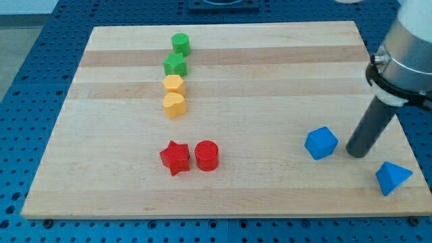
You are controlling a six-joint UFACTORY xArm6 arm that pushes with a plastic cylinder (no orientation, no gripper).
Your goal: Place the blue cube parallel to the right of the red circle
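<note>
The blue cube (320,142) lies on the wooden board (270,74) at the view's lower right. The red circle (206,155), a short cylinder, stands left of it near the board's lower middle, with a wide gap between them. My tip (358,152) rests on the board just to the right of the blue cube, a small gap apart from it. The dark rod rises from the tip to the arm at the view's upper right.
A red star (175,158) lies just left of the red circle. A blue triangular block (391,177) lies at the lower right corner. A column holds a green cylinder (180,44), green star-like block (175,65), yellow hexagon (174,84) and yellow heart (174,104).
</note>
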